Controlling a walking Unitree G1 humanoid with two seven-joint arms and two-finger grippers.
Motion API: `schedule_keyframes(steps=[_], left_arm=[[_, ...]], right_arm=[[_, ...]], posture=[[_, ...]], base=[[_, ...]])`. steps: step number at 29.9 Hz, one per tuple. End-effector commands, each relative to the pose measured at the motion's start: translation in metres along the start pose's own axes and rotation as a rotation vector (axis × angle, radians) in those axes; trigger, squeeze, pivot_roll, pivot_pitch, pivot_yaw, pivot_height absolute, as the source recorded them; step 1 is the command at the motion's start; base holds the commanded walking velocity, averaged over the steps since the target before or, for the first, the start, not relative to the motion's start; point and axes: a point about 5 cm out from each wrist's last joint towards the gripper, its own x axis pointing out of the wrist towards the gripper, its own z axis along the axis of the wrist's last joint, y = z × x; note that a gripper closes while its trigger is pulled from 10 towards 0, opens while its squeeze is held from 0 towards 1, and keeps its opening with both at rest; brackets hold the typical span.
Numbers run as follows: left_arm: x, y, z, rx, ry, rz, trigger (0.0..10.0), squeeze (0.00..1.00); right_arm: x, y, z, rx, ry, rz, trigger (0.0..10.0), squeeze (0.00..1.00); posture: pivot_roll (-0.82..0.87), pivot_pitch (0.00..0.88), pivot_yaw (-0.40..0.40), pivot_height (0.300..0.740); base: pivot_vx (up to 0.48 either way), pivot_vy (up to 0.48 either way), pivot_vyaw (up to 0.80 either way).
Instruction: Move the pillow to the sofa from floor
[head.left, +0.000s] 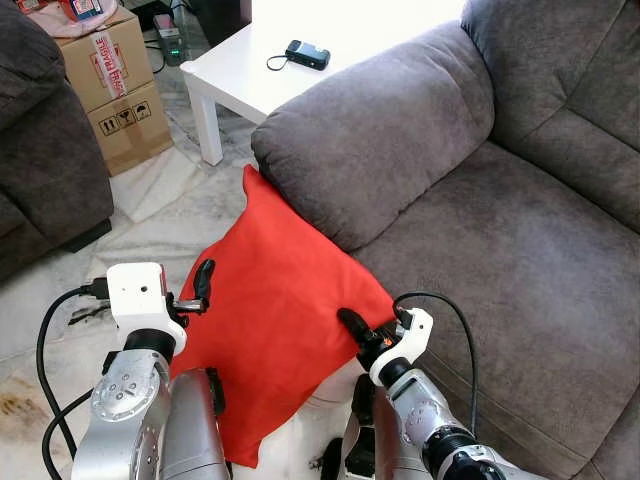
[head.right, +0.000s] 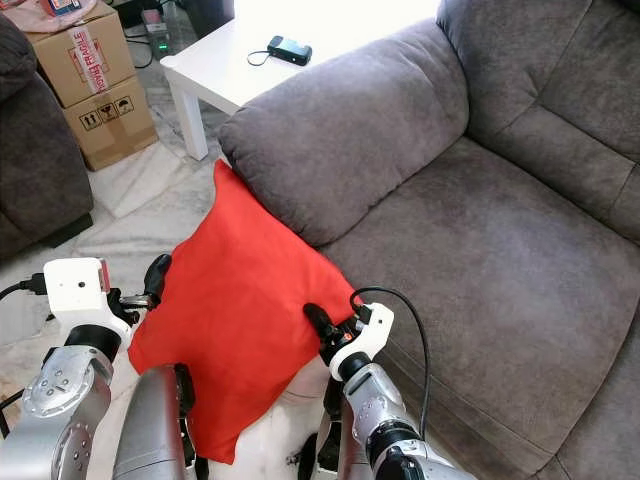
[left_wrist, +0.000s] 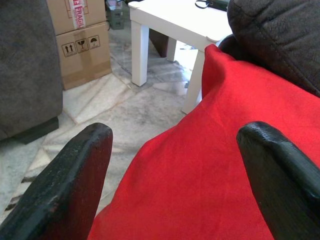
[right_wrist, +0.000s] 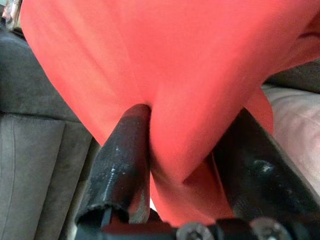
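The red pillow (head.left: 275, 330) stands on one corner, leaning with its upper edge against the front end of the grey sofa's armrest (head.left: 375, 150), its lowest corner down near the marble floor (head.left: 170, 210) between my two arms. It reads as a diamond, its long diagonal running from the top corner by the armrest down toward me.

My right gripper (head.left: 365, 333) is clamped on the pillow's right-hand corner — from the wrist, both black fingers (right_wrist: 120, 160) pinch a fold of red fabric between them. My left gripper (head.left: 203, 290) sits at the pillow's left edge with its fingers spread wide, the edge lying between them but not pinched; the wrist view has red cloth in the gap and bare floor beyond.

The sofa seat (head.left: 500, 290) lies up and to my right of the pillow, past the armrest, so I judge the lift has to carry it rightward and over the seat's front edge. The right arm is nearer that seat and already has hold.

Further off stand a white side table (head.left: 250, 70) with a small black device (head.left: 307, 54) and stacked cardboard boxes (head.left: 115, 85).
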Motion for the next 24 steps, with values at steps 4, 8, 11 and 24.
schedule_keyframes(steps=[4,8,11,24], left_arm=[[-0.0012,-0.0037,-0.0013,0.001,0.013,-0.007,10.0,0.00],[-0.0015,-0.0039,-0.0011,0.001,0.013,-0.008,10.0,0.00],[-0.0015,-0.0041,-0.0013,0.001,0.014,-0.009,10.0,0.00],[0.0020,-0.0063,-0.0034,-0.001,0.014,-0.017,10.0,0.00]], right_arm=[[-0.0037,-0.0036,-0.0006,-0.007,-0.002,-0.002,0.0,0.00],[-0.0050,-0.0044,-0.0018,-0.010,0.000,0.001,0.0,0.00],[-0.0054,-0.0047,-0.0021,-0.011,0.001,0.002,0.0,0.00],[-0.0022,-0.0001,-0.0013,-0.026,0.006,0.026,0.0,0.00]], posture=[[0.21,0.256,-0.177,0.566],[0.21,0.256,-0.176,0.566],[0.21,0.256,-0.176,0.566],[0.20,0.234,-0.176,0.566]], base=[[0.000,0.000,0.00],[0.000,0.000,0.00],[0.000,0.000,0.00],[0.000,0.000,0.00]])
